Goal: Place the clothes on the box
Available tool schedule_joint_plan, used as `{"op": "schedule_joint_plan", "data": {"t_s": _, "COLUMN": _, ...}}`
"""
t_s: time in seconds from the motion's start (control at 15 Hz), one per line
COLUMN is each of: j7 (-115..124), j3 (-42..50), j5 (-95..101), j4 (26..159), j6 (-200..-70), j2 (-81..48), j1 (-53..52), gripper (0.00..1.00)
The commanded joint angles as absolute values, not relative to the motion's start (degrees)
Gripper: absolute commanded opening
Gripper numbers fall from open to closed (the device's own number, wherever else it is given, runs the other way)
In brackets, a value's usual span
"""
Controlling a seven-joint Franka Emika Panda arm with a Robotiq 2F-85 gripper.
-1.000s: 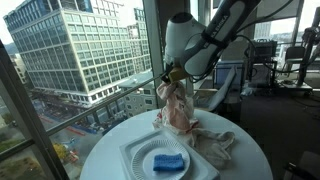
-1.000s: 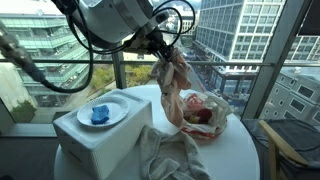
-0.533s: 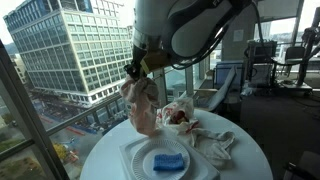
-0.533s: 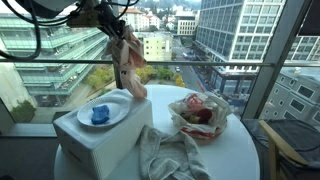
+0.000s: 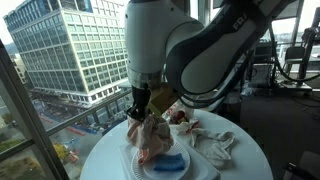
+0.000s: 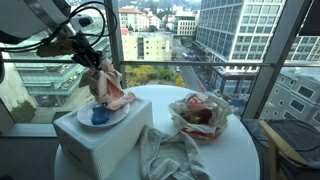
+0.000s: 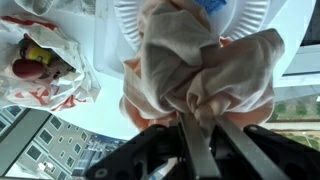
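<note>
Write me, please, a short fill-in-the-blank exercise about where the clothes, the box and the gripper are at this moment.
1. The gripper is shut on a bunched cloth that hangs over the round ____ on top of the white box.
2. The small object lying there beside the cloth is coloured ____.
3. A second, loose cloth lies next to the box on the round ____.

Missing words: plate; blue; table.
</note>
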State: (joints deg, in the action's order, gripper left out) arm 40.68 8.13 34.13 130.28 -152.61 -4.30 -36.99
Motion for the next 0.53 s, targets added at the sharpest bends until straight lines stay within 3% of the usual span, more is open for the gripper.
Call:
{"op": "schedule_joint_plan", "data": {"t_s": 0.0, "j7": 39.17, "j3": 1.14, "j5": 35.39, "j4": 130.06, "j6": -153.84, "j2": -4.89, "j1": -27.87, "gripper": 0.40}}
{"op": "schedule_joint_plan", "data": {"t_s": 0.27, "j7": 41.43, "j3": -0.57, "j5": 38.07, "j4": 128.89, "j6": -154.37, "j2": -4.15, "j1": -19.81, "gripper": 0.66}}
{"op": "schedule_joint_plan", "data": {"t_s": 0.47, "j7": 42.70, "j3": 4.60, "j5": 37.82, "j4": 129.51, "j6": -154.62, "j2": -3.75, "j1": -19.27, "gripper": 0.90}}
